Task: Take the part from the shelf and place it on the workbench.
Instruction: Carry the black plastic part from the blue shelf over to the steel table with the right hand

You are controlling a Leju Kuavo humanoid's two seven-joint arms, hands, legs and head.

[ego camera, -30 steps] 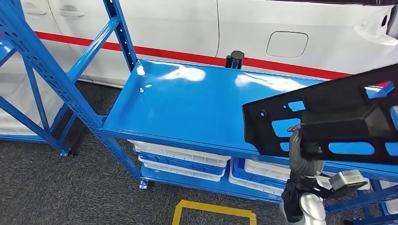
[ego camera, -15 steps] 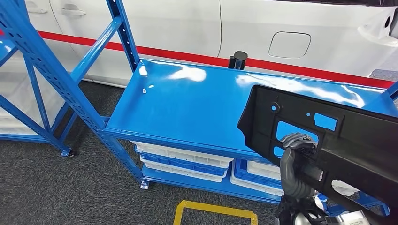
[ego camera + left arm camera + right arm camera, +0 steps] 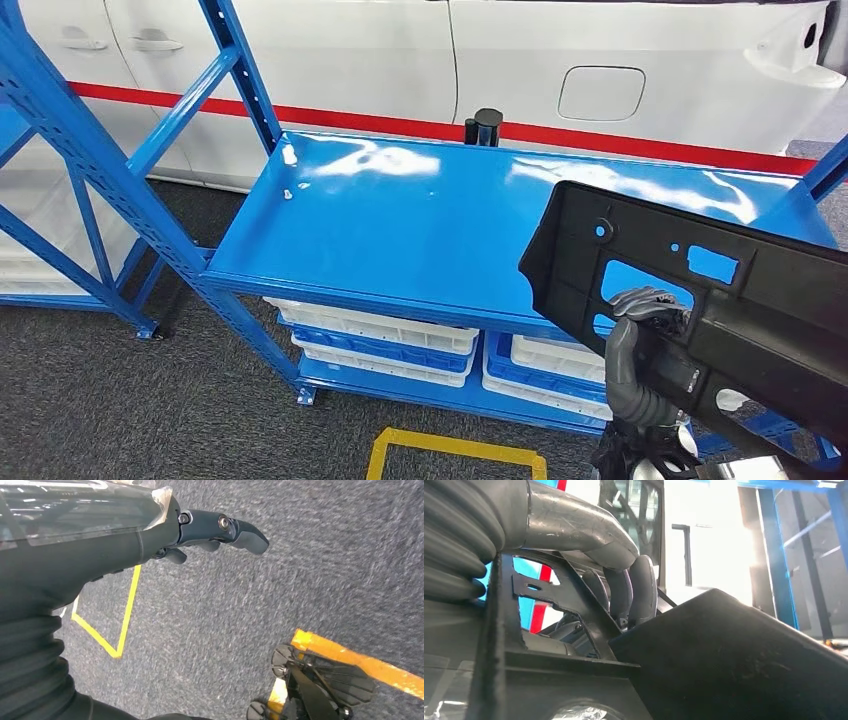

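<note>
Black plastic part (image 3: 720, 300) being held up, tilted.
Flat panel with cutouts, hanging over blue shelf's (image 3: 400, 220) front right edge.

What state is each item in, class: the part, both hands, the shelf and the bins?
Black plastic part: lifted off the shelf, tilted, held.
Right hand: grips the part through a cut-out.
Left hand: holds nothing, hangs over the grey carpet.
Blue shelf: top board bare.
White bins: stacked on the lower level.
</note>
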